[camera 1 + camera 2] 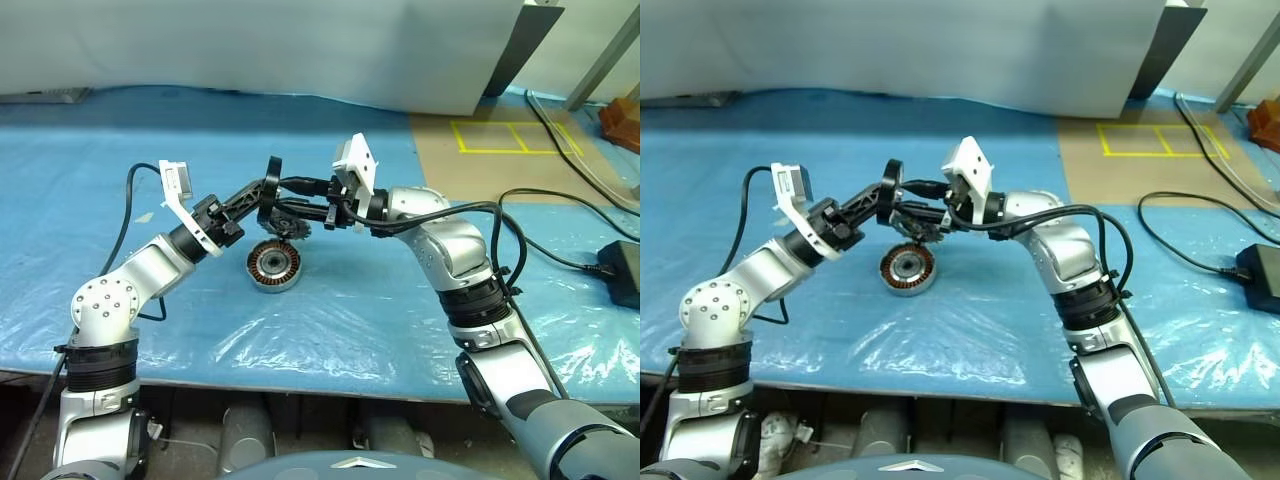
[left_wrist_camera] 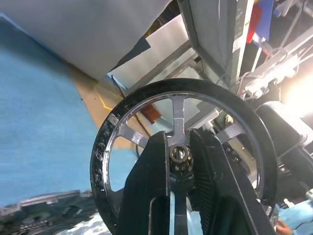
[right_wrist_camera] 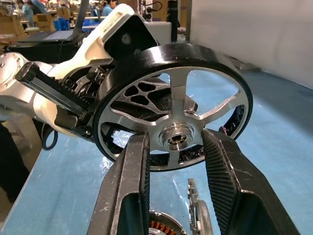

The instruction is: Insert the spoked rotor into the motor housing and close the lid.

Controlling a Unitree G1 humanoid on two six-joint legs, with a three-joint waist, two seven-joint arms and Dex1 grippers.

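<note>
The rotor [image 1: 272, 178] is held in the air above the housing [image 1: 274, 266], which sits on the blue worktop [image 1: 120, 190]. The left end effector [image 2: 180, 161] is clenched on the rotor's hub. The right end effector [image 3: 175, 164] has its fingers at both sides of the hub; I cannot tell if they grip. No writing is readable.

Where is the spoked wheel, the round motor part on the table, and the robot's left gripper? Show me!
spoked rotor [image 3: 173, 105]: right wrist view, on a silvery spoke above the hub.
motor housing [image 1: 274, 266]: left eye view, on its copper windings.
left gripper [image 2: 179, 161]: left wrist view, at the hub between its fingertips.
</note>
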